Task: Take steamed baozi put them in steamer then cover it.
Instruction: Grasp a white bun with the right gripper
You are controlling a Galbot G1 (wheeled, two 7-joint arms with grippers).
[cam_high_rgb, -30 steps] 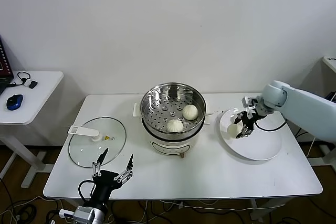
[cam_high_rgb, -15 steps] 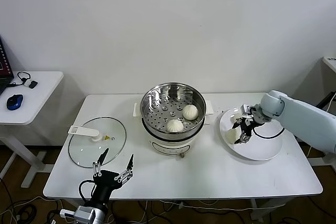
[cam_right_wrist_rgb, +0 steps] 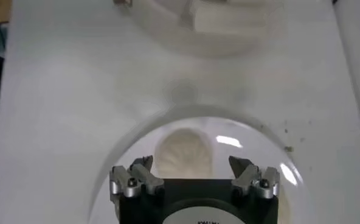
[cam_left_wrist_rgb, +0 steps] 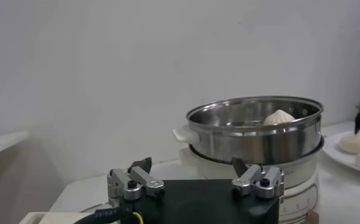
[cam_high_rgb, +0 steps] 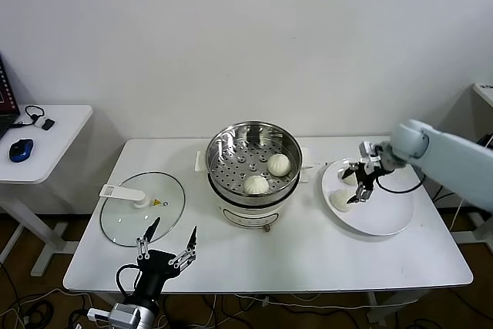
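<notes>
We hover our right gripper (cam_high_rgb: 356,186), jaws apart and empty, above a bun (cam_high_rgb: 340,199) on the plate (cam_high_rgb: 385,221); next, it needs gripping and carrying to the steamer (cam_high_rgb: 253,161). Left gripper (cam_high_rgb: 166,246) waits open near the lid (cam_high_rgb: 142,208).

- Two baozi (cam_high_rgb: 266,174) sit inside the steamer (cam_high_rgb: 254,161), pale and round, on the perforated tray.
- Steamer's a shiny steel pot on a white base, mid-tabletop, uncovered.
- Two more baozi (cam_high_rgb: 340,199) are on the white plate beside it.
- The cover (cam_high_rgb: 143,207), clear glass with a white handle, lies flat off to the other side.
</notes>
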